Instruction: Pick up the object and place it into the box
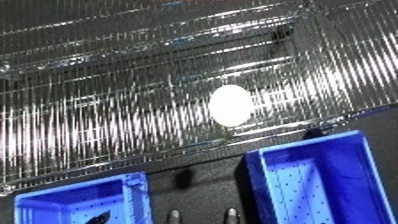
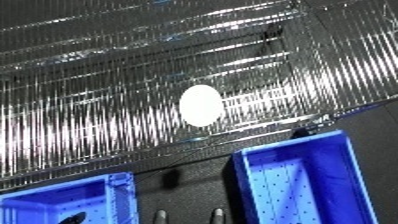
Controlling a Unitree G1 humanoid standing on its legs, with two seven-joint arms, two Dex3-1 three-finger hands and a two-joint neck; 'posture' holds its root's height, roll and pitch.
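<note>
Nothing looks done yet: the white oval object (image 1: 230, 104) lies on the shiny ribbed counter (image 1: 89, 125), well short of the blue bin (image 1: 315, 185) below it, probably untouched; only a hand's fingertips show at the bottom edge, open and empty

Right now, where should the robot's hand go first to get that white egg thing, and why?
Probably a hand should reach up and forward toward the white oval object. It lies alone on the shiny ribbed surface, untouched, beyond the two blue bins. Only what look like fingertips peek in at the bottom edge, well short of it.
</note>
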